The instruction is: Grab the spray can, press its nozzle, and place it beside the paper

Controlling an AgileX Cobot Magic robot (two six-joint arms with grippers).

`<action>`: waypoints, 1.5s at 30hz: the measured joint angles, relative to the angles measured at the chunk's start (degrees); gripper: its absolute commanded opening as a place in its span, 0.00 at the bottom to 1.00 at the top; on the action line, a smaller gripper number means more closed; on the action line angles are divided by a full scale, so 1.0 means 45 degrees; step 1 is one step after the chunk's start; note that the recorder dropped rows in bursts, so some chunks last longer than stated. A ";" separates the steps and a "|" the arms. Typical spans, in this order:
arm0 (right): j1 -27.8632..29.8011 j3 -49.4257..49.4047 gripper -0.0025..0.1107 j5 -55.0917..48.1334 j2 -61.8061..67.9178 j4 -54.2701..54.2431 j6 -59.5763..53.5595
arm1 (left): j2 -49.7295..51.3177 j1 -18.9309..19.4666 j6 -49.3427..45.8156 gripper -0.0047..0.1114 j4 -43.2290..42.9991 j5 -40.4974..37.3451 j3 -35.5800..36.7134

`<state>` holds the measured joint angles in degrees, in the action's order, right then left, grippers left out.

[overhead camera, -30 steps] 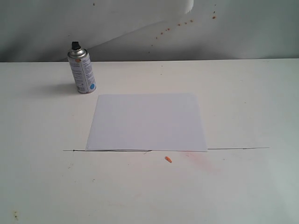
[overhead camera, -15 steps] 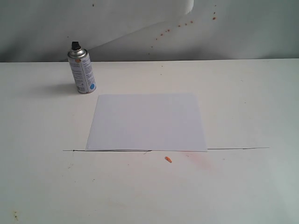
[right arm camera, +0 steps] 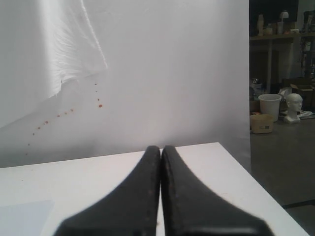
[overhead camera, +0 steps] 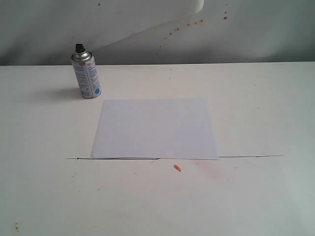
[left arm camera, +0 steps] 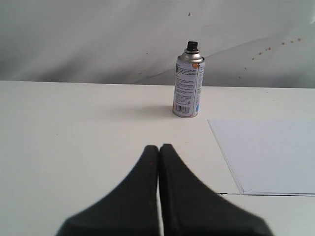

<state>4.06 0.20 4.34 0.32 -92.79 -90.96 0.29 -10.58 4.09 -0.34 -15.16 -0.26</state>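
Note:
The silver spray can (overhead camera: 86, 74) stands upright at the back left of the white table, its black nozzle (overhead camera: 78, 48) on top. The can (left arm camera: 188, 87) and its nozzle (left arm camera: 191, 46) also show in the left wrist view, well ahead of my left gripper (left arm camera: 159, 147), which is shut and empty. The white paper (overhead camera: 155, 129) lies flat mid-table, just right of and in front of the can; its edge (left arm camera: 266, 155) is in the left wrist view. My right gripper (right arm camera: 160, 149) is shut and empty, with a paper corner (right arm camera: 24, 216) off to its side. Neither gripper appears in the exterior view.
A thin black line (overhead camera: 246, 157) runs across the table along the paper's near edge. A small orange scrap (overhead camera: 177, 168) and a pinkish stain (overhead camera: 211, 169) lie just in front of it. The table's right edge (right arm camera: 256, 182) drops to a floor with clutter beyond.

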 measured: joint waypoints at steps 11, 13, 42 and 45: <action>0.0000 0.0000 0.02 0.0000 0.0000 0.0000 0.0000 | 0.0000 0.0000 0.0000 0.04 0.0000 0.0000 0.0000; 0.0000 0.0000 0.02 0.0000 0.0000 0.0000 0.0000 | 0.0000 0.0000 0.0000 0.04 0.0000 0.0000 0.0000; 0.0000 0.1612 0.02 -0.0153 0.0000 0.5486 0.4798 | 0.0000 0.0000 0.0000 0.04 0.0000 0.0000 0.0000; 0.0000 0.1827 0.02 -0.0153 0.0000 0.9636 0.8888 | 0.0000 0.0000 0.0000 0.04 0.0000 0.0000 0.0000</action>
<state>4.06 8.42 3.65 0.32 -49.43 -50.97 0.29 -10.58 4.09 -0.34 -15.16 -0.26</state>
